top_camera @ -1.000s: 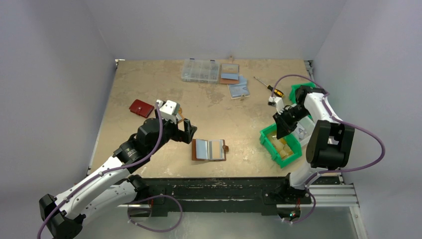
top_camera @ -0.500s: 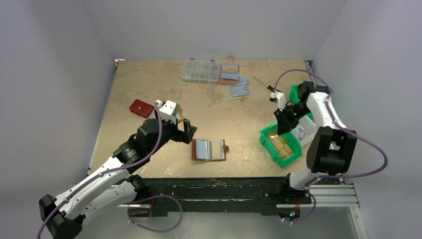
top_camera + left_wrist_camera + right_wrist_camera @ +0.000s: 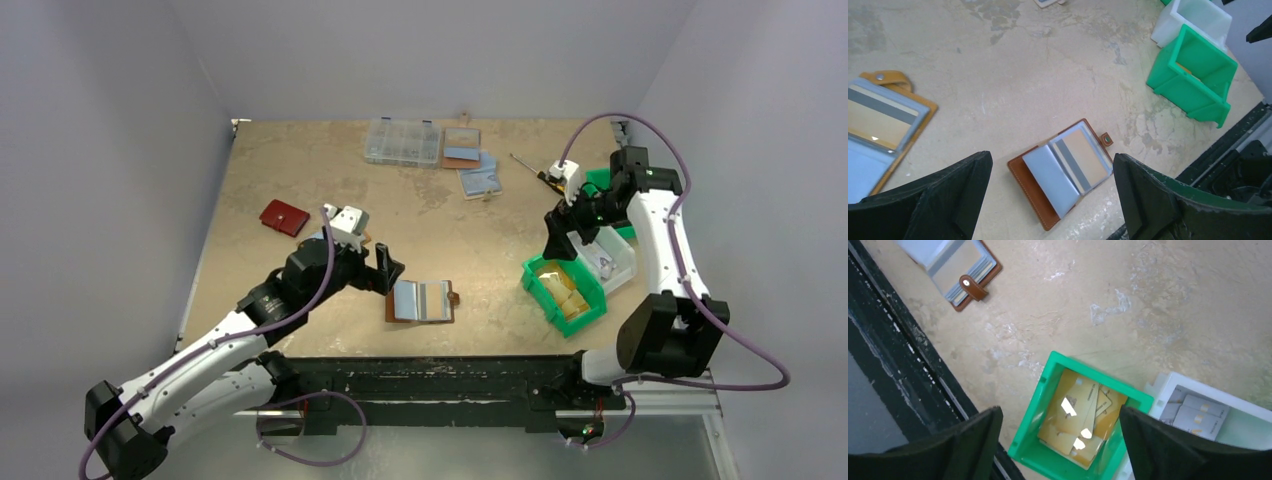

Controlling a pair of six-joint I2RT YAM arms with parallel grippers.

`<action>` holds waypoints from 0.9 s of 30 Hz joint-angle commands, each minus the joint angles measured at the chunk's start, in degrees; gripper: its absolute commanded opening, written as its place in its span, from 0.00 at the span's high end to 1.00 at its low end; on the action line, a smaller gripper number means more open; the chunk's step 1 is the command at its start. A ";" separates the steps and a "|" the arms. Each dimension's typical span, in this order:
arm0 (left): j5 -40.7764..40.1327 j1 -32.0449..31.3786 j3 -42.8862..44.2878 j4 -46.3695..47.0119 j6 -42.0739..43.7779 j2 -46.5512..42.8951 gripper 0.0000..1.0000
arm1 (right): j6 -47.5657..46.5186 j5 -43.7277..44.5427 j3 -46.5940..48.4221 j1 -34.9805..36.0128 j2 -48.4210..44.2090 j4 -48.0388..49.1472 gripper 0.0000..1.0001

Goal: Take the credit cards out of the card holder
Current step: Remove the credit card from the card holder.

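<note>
The card holder [image 3: 420, 300] lies open on the table near the front edge, a brown leather book with pale clear sleeves [image 3: 1050, 180]; one sleeve shows a tan card with a grey stripe [image 3: 1083, 157]. My left gripper [image 3: 385, 268] hangs open just left of and above the holder [image 3: 1020, 187], nothing between its fingers. Several gold credit cards [image 3: 1083, 420] lie in the green bin [image 3: 590, 300]. My right gripper [image 3: 558, 238] is open and empty, high over that bin [image 3: 1048, 370]. Silvery-grey cards [image 3: 1198, 415] lie in the white bin [image 3: 1173, 382] beside it.
A second open brown holder [image 3: 883, 115] lies under my left wrist. A dark red wallet [image 3: 284, 217] sits at the left. A clear parts box [image 3: 403, 142], another brown holder [image 3: 462, 148], a screwdriver [image 3: 530, 170] and a second green bin [image 3: 600, 180] stand farther back.
My right gripper has risen and drawn back from the green bin, and its jaws have opened wide. My left gripper has shifted slightly right toward the card holder, still open.
</note>
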 commanded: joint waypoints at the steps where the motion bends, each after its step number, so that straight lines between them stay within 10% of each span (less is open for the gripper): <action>1: 5.33 -0.02 -3.14 6.34 -6.28 0.73 0.00 | 0.39 -9.48 3.92 1.05 -3.52 1.54 0.01; 17: 13.56 -0.38 -6.69 15.87 -20.64 7.13 0.09 | 3.13 -35.33 -5.84 1.65 -10.22 8.75 0.01; 27: -2.25 -8.49 -0.34 6.57 -22.32 13.91 0.11 | 10.59 -37.49 -15.90 1.79 -14.86 24.32 0.01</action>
